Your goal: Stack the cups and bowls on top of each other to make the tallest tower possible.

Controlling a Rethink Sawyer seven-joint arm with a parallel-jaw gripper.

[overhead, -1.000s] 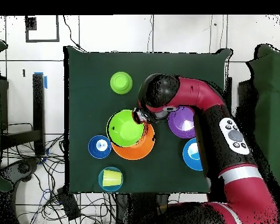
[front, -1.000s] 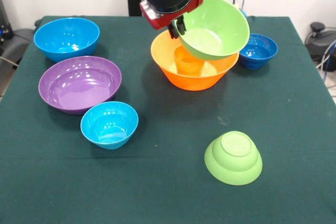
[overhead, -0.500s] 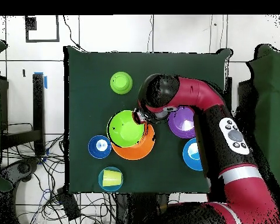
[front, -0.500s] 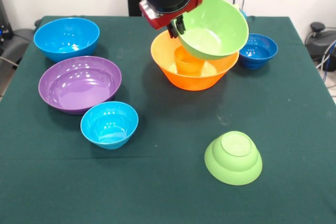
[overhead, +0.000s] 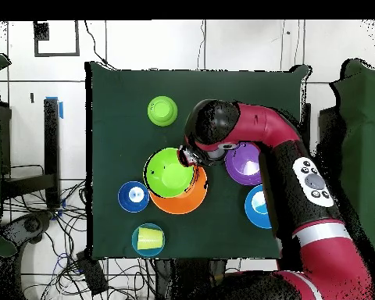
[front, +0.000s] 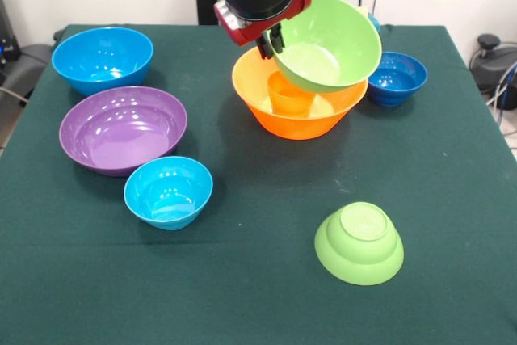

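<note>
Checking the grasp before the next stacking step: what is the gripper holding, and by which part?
The gripper holds the large lime green plastic bowl by its rim, tilted above the large orange bowl.

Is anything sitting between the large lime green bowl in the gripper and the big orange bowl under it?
Yes. The gripper pinches the rim of the large lime green plastic bowl, tilted above the large orange plastic bowl. An opaque orange plastic cup stands inside the orange bowl, right beneath the green one, so it would likely block nesting.
</note>
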